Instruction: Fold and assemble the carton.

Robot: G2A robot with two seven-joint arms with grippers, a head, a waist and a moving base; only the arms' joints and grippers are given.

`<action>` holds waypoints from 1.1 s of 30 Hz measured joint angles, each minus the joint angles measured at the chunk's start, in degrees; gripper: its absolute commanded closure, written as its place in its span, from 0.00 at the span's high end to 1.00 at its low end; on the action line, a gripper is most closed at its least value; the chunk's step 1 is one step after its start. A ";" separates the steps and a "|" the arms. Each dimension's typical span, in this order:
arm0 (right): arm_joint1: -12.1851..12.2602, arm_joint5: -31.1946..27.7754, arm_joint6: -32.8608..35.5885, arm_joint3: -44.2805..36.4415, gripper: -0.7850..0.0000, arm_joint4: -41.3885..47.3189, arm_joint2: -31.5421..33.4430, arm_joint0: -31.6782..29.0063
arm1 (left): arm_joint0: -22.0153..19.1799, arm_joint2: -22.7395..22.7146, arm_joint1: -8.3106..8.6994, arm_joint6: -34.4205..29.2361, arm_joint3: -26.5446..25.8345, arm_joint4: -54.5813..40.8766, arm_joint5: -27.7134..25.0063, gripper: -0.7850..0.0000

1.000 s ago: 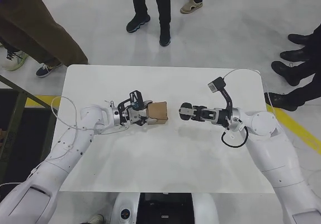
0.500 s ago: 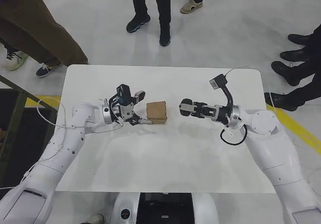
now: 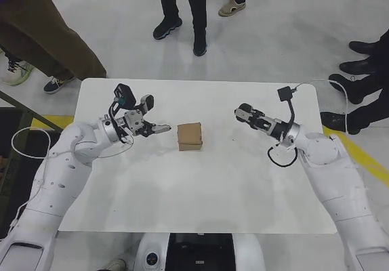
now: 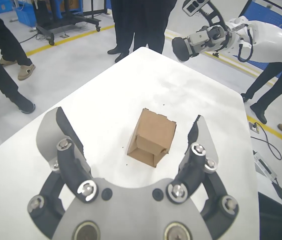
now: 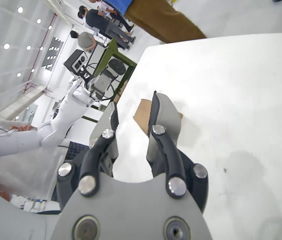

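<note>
White tabletop (image 3: 201, 196) carries everything here, smooth and bare-looking around the work.

Next in size are the two tools. The left gripper (image 3: 165, 128) hovers just off one side of the box with its jaws spread wide and nothing between them. The right gripper (image 3: 240, 112) hangs farther off on the opposite side, its fingers (image 5: 156, 111) parted by a narrow gap, also empty.

Between them, nearer the left arm and touching neither, a small brown cardboard carton (image 3: 190, 136) stands on the table, already squared up into a box. Its panels look like thin board: probably very light, stiff across a flat face, easily dented at corners and edges. The matte surface should give rubber pads good friction, but so light a box would likely slide on the table at a nudge. My choice of hold would be across two opposite flat side panels, mid-height, with gentle pressure, keeping clear of the partly open end.

That end shows in the left wrist view: a flap hangs partway down from the top edge, with a wide opening below it, so it may want a firmer press. Partly open like this, the carton shows some of its inside.
</note>
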 measured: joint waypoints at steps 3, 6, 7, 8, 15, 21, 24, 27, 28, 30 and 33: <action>0.28 0.00 -4.49 -1.02 1.00 -5.29 1.24 -1.22 | 0.75 -1.10 0.28 -3.44 -0.26 -2.99 1.90 1.00; 0.56 0.28 -8.82 -2.72 1.00 -9.72 2.66 -2.63 | 1.67 -2.51 0.61 -5.41 -0.90 -3.02 3.77 1.00; 0.64 0.35 -10.06 -3.35 1.00 -10.89 3.09 -3.08 | 1.99 -2.88 0.69 -5.64 -1.06 -3.22 4.02 1.00; 0.74 0.51 -11.60 -4.20 1.00 -12.51 3.65 -3.67 | 2.38 -3.36 0.80 -5.97 -1.25 -3.46 4.25 1.00; 1.22 4.35 -20.08 -9.50 1.00 -25.43 5.94 -6.75 | 4.12 -5.81 1.29 -8.23 -3.29 -5.83 6.10 1.00; 1.26 9.38 -26.16 -13.71 1.00 -36.27 6.04 -9.16 | 5.37 -7.38 1.58 -9.74 -4.91 -6.20 8.45 1.00; 1.24 10.01 -26.61 -14.03 1.00 -37.19 6.00 -9.31 | 5.45 -7.37 1.62 -10.40 -5.13 -5.50 8.90 1.00; 1.24 9.93 -26.54 -13.98 1.00 -37.06 6.00 -9.28 | 5.44 -7.36 1.62 -10.37 -5.12 -5.52 8.87 1.00; 1.24 9.93 -26.54 -13.98 1.00 -37.05 6.00 -9.28 | 5.44 -7.36 1.62 -10.36 -5.12 -5.53 8.86 1.00; 1.24 9.93 -26.54 -13.98 1.00 -37.05 6.00 -9.28 | 5.44 -7.36 1.62 -10.36 -5.12 -5.53 8.86 1.00; 1.24 9.93 -26.54 -13.98 1.00 -37.05 6.00 -9.28 | 5.44 -7.36 1.62 -10.36 -5.12 -5.54 8.86 1.00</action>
